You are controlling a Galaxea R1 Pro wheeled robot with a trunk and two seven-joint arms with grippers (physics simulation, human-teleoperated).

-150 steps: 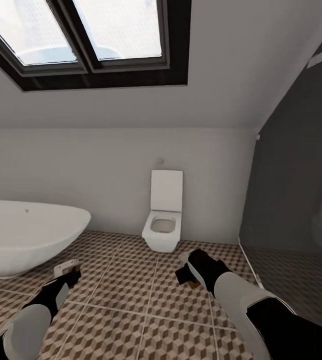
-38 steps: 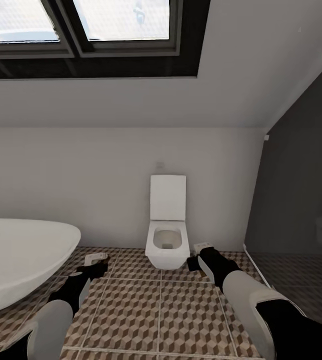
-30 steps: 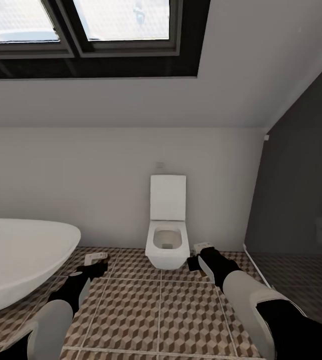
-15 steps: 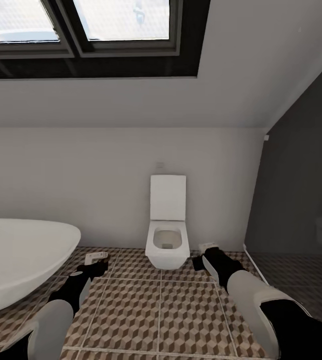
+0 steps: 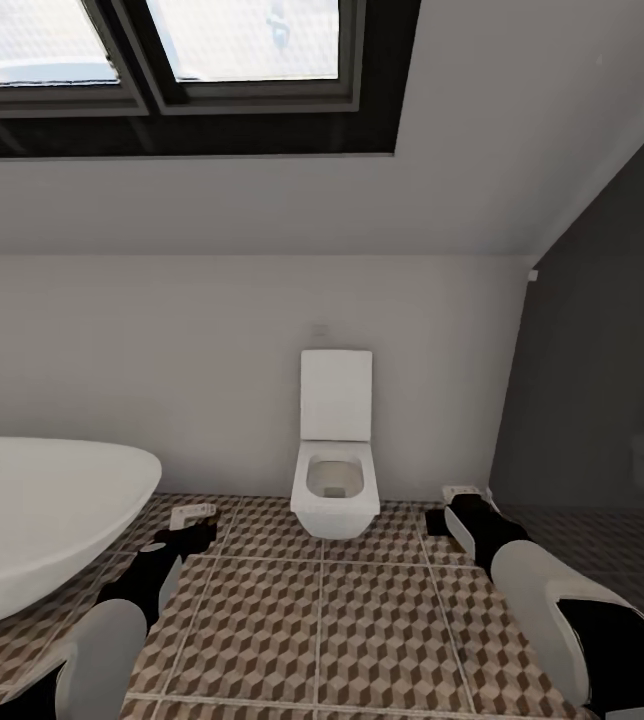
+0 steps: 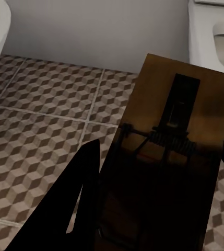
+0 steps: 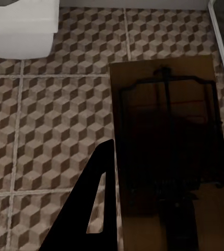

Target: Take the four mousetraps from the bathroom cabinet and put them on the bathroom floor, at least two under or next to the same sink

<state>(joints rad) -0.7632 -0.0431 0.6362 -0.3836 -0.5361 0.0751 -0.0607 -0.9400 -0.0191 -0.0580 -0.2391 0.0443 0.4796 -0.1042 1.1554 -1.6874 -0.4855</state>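
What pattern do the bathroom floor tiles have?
A brown, beige and cream 3D-cube pattern with pale grout lines on the bathroom floor, clearest in the head view.

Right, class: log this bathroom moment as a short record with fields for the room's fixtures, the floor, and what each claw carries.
fixtures: toilet against the back wall, lid up; bathtub toward the left
floor: tiles with a brown and cream cube print
left claw: shut on a mousetrap, held above the tiles near the bathtub
right claw: shut on a second mousetrap, held above the tiles to the right of the toilet
overhead: skylight with a dark frame
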